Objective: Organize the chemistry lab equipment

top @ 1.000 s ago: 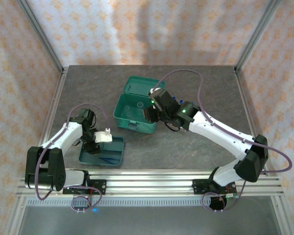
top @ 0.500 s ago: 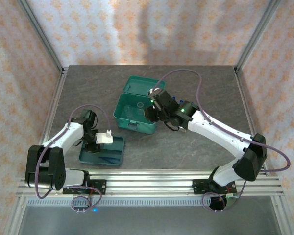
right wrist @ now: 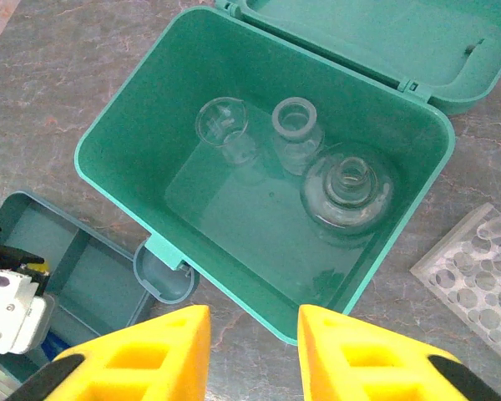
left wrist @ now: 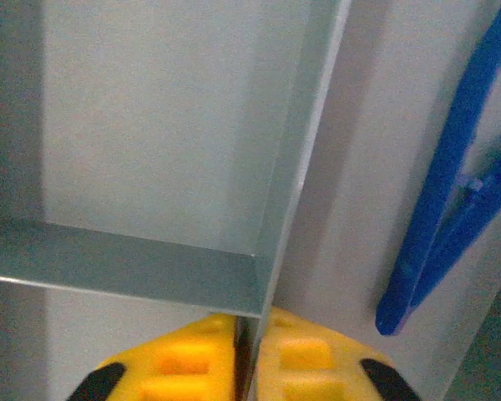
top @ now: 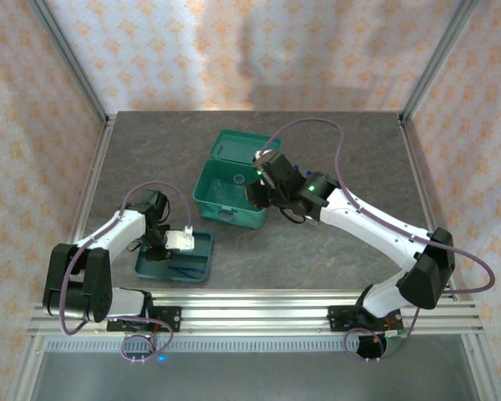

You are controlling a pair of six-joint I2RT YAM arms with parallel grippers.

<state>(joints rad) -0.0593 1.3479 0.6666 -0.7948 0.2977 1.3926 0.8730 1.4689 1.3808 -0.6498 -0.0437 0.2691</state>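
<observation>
Since a second ago the left gripper (left wrist: 249, 326) has barely moved over the teal divided tray (left wrist: 167, 117) near the tabletop's near-left corner. Its fingers are pinched on a divider wall, and blue tweezers (left wrist: 441, 192) lie in the next compartment. Mid-table, the right gripper (right wrist: 252, 334) hangs partly open and empty above the open case (right wrist: 242, 225), which contains glass vessels (right wrist: 346, 184). The perforated rack (right wrist: 476, 267) lies just beside the case. Lifting by that thin divider could tilt the tray and spill the tweezers. The tabletop (top: 150, 150) is grey and stone-patterned, with patterned curtain walls (top: 234, 50) around it.

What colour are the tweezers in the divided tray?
Blue; the slim plastic tweezers show best in the left wrist view, lying in the flat teal divided tray.
</observation>
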